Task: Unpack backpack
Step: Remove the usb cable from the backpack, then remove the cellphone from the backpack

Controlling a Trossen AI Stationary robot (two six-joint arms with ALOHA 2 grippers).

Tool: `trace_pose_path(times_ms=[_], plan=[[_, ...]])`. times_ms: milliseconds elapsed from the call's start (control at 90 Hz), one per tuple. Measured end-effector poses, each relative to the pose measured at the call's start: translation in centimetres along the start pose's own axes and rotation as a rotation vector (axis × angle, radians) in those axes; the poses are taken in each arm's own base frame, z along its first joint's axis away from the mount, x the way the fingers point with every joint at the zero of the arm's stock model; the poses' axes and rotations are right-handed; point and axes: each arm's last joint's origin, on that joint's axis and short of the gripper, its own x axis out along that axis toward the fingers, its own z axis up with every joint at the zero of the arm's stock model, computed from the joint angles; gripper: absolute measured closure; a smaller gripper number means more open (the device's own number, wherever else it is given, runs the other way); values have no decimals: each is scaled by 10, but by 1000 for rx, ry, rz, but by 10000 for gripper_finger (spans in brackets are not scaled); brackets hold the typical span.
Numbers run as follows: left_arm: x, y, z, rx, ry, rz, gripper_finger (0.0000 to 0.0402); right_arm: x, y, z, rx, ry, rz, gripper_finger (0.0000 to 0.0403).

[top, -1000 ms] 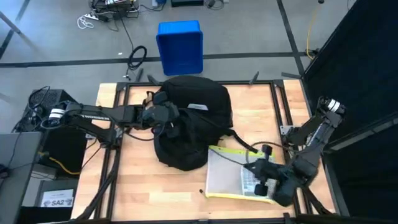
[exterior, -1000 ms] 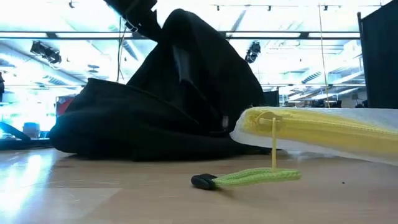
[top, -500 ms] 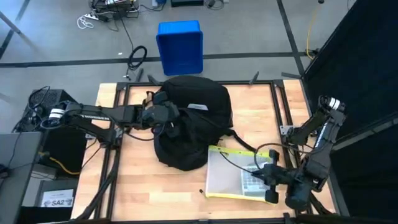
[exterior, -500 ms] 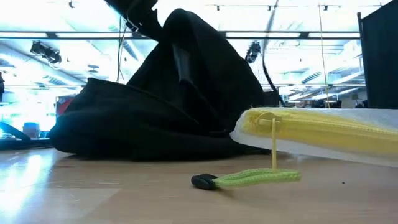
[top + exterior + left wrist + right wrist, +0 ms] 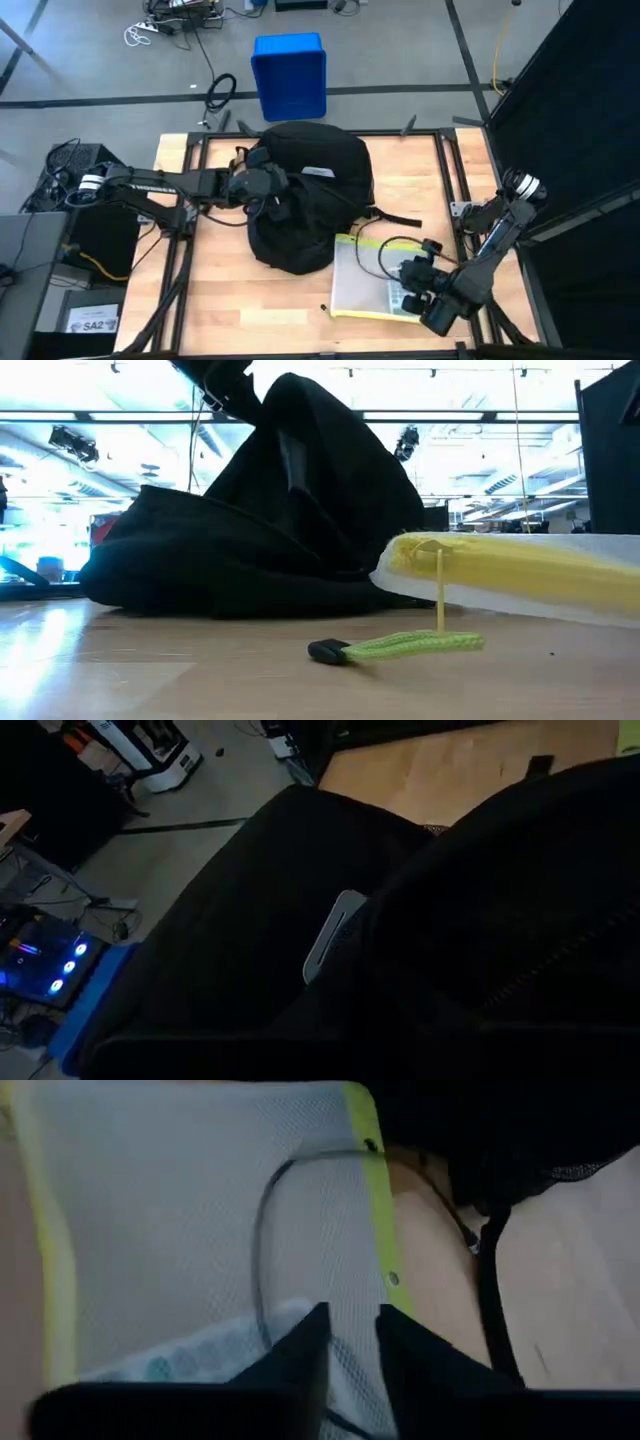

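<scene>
The right hand (image 5: pixel 412 282) is nearly closed above the mesh pouch (image 5: pixel 372 280). The backpack (image 5: pixel 305 190) is gripped by the left hand (image 5: pixel 268 185). The counter (image 5: pixel 215 290) edge is near.

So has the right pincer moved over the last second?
Yes. In the high view the right pincer swung out past the mesh pouch's right edge, then came back over the pouch, near where it started.

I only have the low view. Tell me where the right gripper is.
Observer: The right gripper hangs over the right part of the yellow-edged mesh pouch, by the table's near right corner.
Operator: Now give me the left one.
Observer: The left gripper is against the backpack's left side.
Operator: Report what's in the pouch.
Observer: A pale item with teal dots shows through the mesh; I cannot identify it.
</scene>
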Motion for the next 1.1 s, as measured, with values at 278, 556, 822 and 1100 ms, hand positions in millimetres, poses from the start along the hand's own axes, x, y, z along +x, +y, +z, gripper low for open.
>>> trace_pose_path(times_ms=[278, 556, 822, 1100], plan=[[-6, -5, 15, 12, -132, -28, 402, 12, -1, 29, -72, -201, -33, 202], [-20, -6, 43, 10, -341, -21, 402, 43, 2, 109, -180, -421, 118, 200], [-24, -8, 49, 13, -393, -19, 402, 106, -24, 166, -207, -484, 229, 235], [-33, -17, 50, 61, -415, -57, 401, 146, -81, 165, -118, -310, -464, 262]])
